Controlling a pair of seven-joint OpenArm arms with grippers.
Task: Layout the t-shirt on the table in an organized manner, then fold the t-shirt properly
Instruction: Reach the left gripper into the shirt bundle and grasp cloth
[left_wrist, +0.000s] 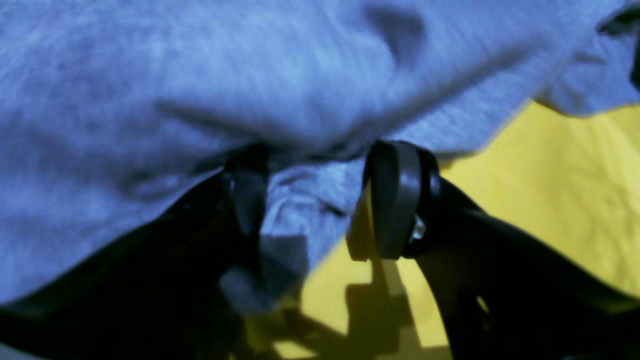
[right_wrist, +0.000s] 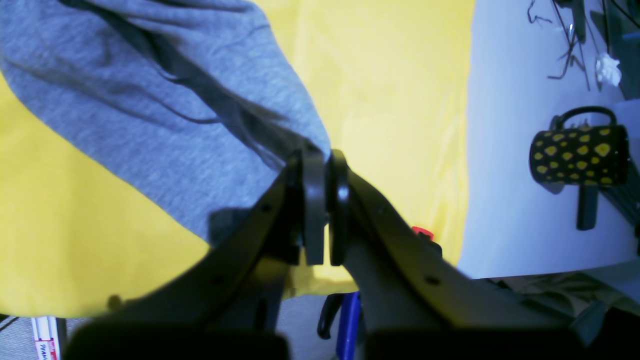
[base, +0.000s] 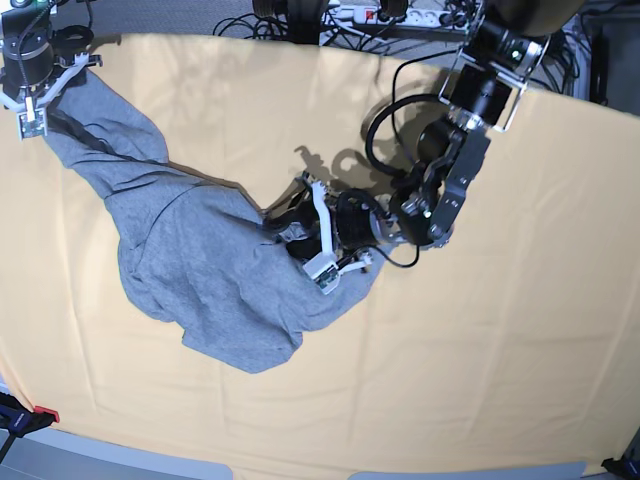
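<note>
Laying out is barely begun: the t-shirt (base: 215, 265) lies rumpled toward nine o'clock on the table (base: 500, 350), unfolded. The right gripper (right_wrist: 325, 210) pinches a corner at ten o'clock; the left gripper (left_wrist: 320, 200), jaws parted, straddles fabric near centre
</note>
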